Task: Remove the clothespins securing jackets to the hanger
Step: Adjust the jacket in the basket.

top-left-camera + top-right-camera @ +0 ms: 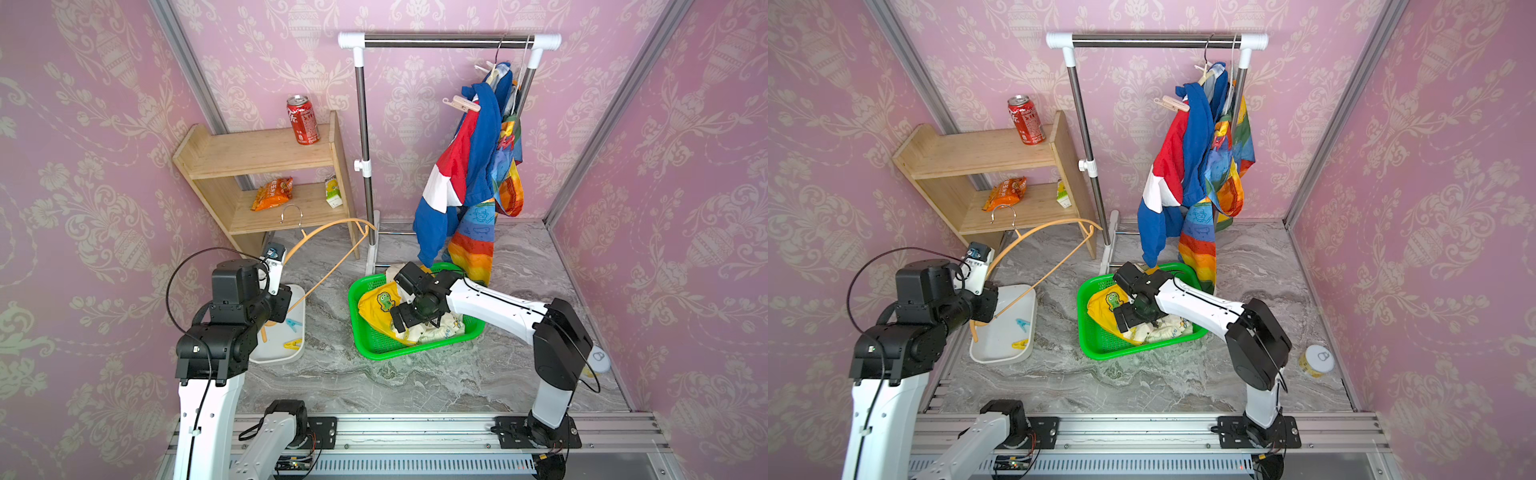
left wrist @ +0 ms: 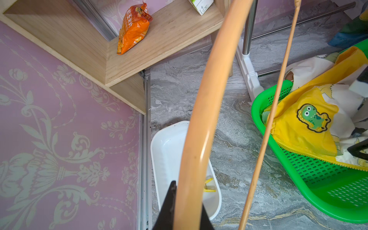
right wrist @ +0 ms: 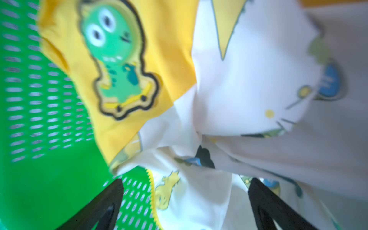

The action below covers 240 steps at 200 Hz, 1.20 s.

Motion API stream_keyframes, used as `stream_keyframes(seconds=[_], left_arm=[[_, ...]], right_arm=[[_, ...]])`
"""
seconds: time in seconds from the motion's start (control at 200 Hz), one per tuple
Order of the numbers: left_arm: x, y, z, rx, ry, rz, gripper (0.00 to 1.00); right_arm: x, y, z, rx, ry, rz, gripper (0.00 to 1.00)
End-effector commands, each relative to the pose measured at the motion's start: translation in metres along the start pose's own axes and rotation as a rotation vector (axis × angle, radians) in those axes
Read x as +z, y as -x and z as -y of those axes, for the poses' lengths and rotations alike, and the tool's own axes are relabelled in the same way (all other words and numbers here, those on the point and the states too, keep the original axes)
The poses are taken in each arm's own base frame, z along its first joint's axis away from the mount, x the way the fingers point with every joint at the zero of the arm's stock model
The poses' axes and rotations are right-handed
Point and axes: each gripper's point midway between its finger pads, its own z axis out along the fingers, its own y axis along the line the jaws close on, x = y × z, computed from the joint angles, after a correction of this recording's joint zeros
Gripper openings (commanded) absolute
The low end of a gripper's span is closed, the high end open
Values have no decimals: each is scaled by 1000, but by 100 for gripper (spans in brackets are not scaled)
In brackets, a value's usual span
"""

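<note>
- Fingers (image 3: 103, 203) of the right gripper (image 3: 186, 181) stand spread wide and empty, just above the yellow jacket (image 1: 368, 311), which lies crumpled in the green basket (image 1: 399, 353) mid-tabletop.
- Pinched in the left gripper (image 2: 187, 211) near one end, a bare wooden hanger (image 1: 328, 226) angles up over the white tray (image 1: 282, 353) by the tabletop's left edge. A blue clothespin (image 1: 294, 325) and a yellow clothespin (image 1: 293, 343) lie in the tray.
- At the back right corner, a pink-beige clothespin (image 1: 463, 104) grips the blue jacket (image 1: 482, 137) and a red clothespin (image 1: 506, 141) sits on the rainbow jacket (image 1: 473, 249). Both jackets hang on the rack (image 1: 449, 40).
- Step in hand, by the look of it: two jackets are hung, one to go. Next, the right arm likely needs to grip the yellow jacket in the basket.
- Right arm reaches forward and low, wrist bent down; left arm is folded, elbow high.
</note>
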Motion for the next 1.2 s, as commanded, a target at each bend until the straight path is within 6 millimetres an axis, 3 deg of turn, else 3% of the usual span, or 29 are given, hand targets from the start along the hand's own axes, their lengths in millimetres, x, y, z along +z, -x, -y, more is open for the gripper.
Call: stream_keyframes(seconds=[0.0,0.125,0.275,0.385,0.59,0.825,1.196], left_arm=[[-4,9,-1,3,1,54,0],[-5,10,1,0,-7,60,0],[-6,10,2,0,-13,62,0],[-10,7,1,2,-5,63,0],[-17,-2,-3,4,22,52,0],[-16,-3,-4,5,29,46,0],[-13,-4,-4,12,30,32,0]], right_arm=[[-57,32,-4,14,2,151,100],[-78,77,4,68,-55,297,100],[-63,126,9,102,-142,336,97],[-48,143,16,90,-240,321,90],[-28,145,22,67,-288,306,86],[1,133,26,44,-339,243,83],[21,142,26,37,-370,298,87]])
